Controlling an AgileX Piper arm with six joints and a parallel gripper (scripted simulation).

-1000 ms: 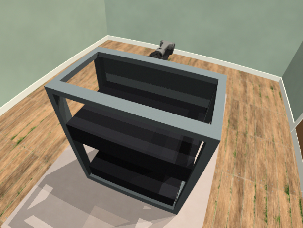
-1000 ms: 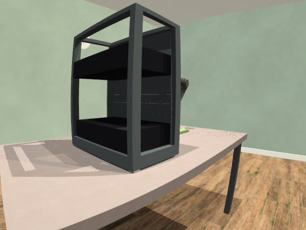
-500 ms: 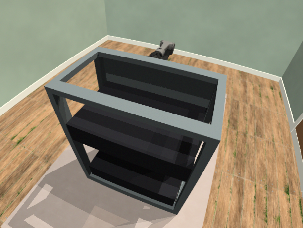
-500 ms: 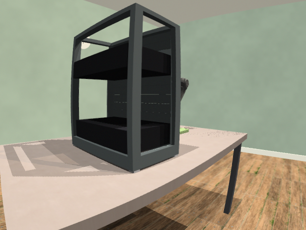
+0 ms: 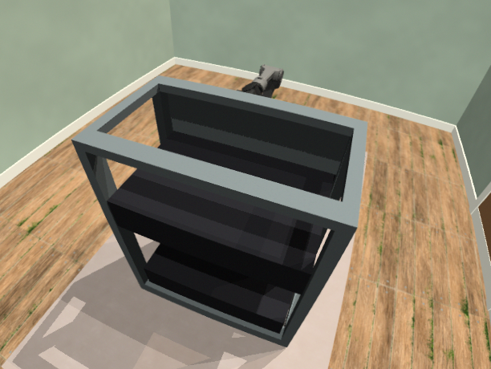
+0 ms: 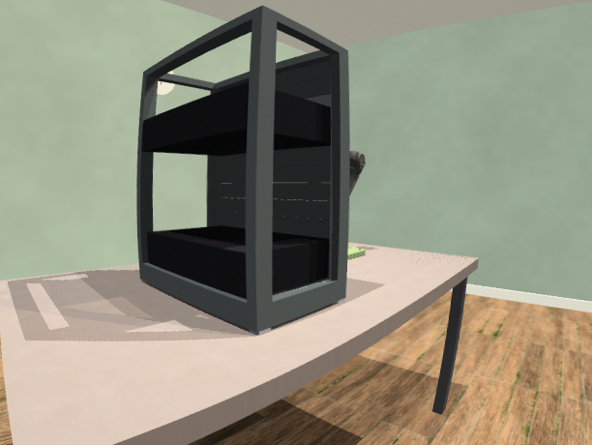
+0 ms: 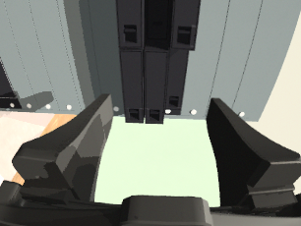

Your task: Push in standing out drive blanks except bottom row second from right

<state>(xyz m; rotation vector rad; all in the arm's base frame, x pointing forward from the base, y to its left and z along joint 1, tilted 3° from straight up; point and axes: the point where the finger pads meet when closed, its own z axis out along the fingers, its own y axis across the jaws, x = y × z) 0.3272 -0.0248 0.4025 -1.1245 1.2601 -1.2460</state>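
The dark grey rack (image 5: 225, 192) stands on the table and also shows in the exterior view (image 6: 247, 174). The top and exterior views show its back and sides, so the chassis front is hidden there. In the wrist view the chassis front (image 7: 59, 34) is a band of dark blanks between pale grey panels. Some blanks (image 7: 155, 9) stand out from it in the middle, with more dark blanks (image 7: 151, 87) just below them. My gripper (image 7: 160, 107) is open and empty. It faces the dark blanks from a short way off and touches nothing. Part of my arm (image 5: 266, 78) shows behind the rack.
The rack holds a black unit high up (image 6: 232, 118) and another low down (image 6: 232, 261). A green pad (image 6: 357, 252) lies on the table by the rack's front. The table edge (image 6: 435, 285) is to the right in the exterior view.
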